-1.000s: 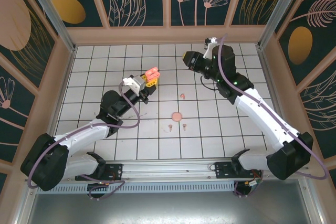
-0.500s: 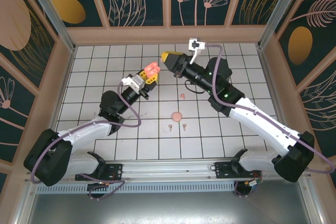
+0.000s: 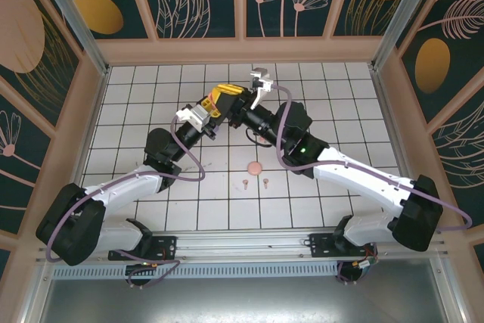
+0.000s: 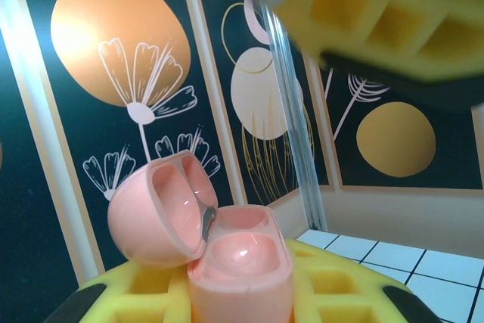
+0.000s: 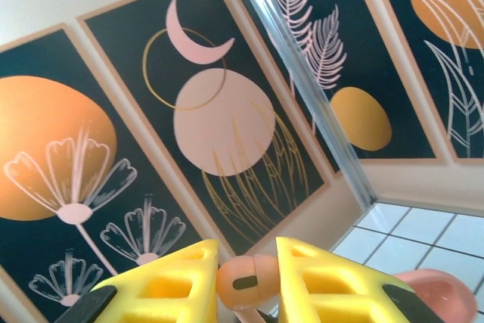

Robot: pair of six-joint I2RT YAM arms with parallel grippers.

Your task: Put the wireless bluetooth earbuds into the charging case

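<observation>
Pink charging case (image 4: 227,259) open, wells empty.
Left tool (image 4: 240,296) grips it; right tool (image 5: 247,266) pinches one earbud (image 5: 243,283) close by; two earbuds (image 3: 244,183) (image 3: 266,181) lie lower-centre on the surface (image 3: 151,88).

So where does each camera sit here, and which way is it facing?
Top external: above and behind the bases, looking down at the tiled table; left arm, right arm, with left gripper and right gripper close together.
Left wrist: on the left arm, facing the painted wall; own yellow fingers hold the open charging case.
Right wrist: faces that wall too; own fingers pinch a coral-pink earbud.
Shared: both wrist views catch the case.
</observation>
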